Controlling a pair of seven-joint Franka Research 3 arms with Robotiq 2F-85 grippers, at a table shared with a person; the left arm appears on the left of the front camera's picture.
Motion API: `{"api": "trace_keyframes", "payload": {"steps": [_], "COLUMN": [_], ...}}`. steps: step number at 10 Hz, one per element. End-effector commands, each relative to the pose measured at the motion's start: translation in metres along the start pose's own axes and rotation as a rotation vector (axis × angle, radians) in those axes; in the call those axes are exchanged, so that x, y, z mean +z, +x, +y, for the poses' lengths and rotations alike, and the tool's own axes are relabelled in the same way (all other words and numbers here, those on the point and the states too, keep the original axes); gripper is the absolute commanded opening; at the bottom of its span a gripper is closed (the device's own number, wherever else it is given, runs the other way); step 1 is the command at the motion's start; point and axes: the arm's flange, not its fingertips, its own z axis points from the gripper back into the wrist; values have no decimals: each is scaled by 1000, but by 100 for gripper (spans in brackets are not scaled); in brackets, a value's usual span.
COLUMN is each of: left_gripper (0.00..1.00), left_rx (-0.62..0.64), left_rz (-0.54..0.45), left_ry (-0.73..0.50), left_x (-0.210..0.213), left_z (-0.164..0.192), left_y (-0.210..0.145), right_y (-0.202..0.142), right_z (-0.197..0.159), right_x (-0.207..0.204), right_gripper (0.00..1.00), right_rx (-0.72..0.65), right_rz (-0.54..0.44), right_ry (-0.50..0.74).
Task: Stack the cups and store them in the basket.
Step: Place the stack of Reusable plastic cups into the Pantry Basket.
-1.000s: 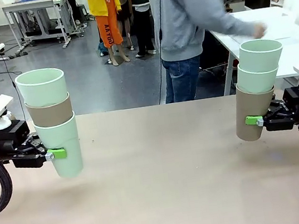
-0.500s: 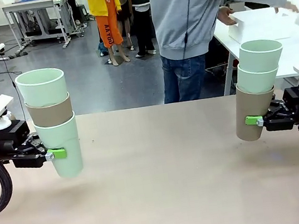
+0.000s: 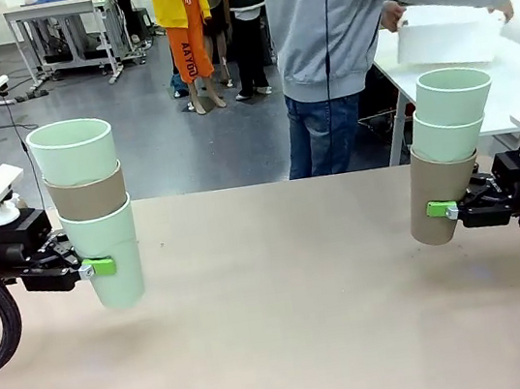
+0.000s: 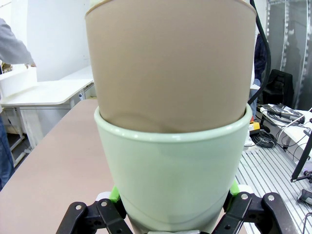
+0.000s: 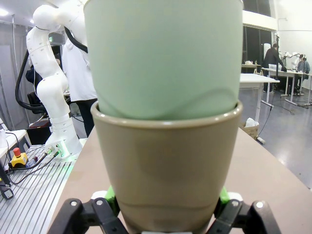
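Note:
My left gripper (image 3: 104, 267) is shut on a stack of three cups (image 3: 91, 210) held upright above the table's left side: a mint cup at the bottom, a tan one in it, a mint one on top. In the left wrist view the mint cup (image 4: 173, 175) sits between the green pads with the tan cup (image 4: 170, 63) nested inside. My right gripper (image 3: 439, 210) is shut on a second stack (image 3: 449, 151) at the right: a tan cup at the bottom and two mint cups above. The right wrist view shows that tan cup (image 5: 165, 165) under a mint cup (image 5: 163, 53). A person behind the table holds the white basket (image 3: 446, 30) over a side table.
The tan tabletop (image 3: 288, 317) lies bare between the two stacks. A white side table (image 3: 517, 78) stands at the far right behind my right arm. The person (image 3: 334, 37) in a grey hoodie stands at the table's far edge. Other tables and people are farther back.
Both arms and their cup stacks have stayed still. The person has turned to the side table, taken the white basket in both hands and lifted it.

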Motion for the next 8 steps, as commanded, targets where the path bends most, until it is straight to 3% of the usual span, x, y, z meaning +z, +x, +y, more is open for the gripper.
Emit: {"api": "trace_keyframes", "payload": {"steps": [1, 8], "left_gripper": [87, 87], "left_rx": [-13, -13], "left_rz": [-8, -8], "left_ry": [2, 2], "left_x": [2, 2], "left_z": [-1, -1], "left_y": [3, 3], "right_y": [4, 4], "right_z": [0, 0], "right_x": [0, 0], "right_gripper": [84, 84], "right_rx": [12, 12], "right_rz": [-1, -1], "right_ry": [-1, -1]}}
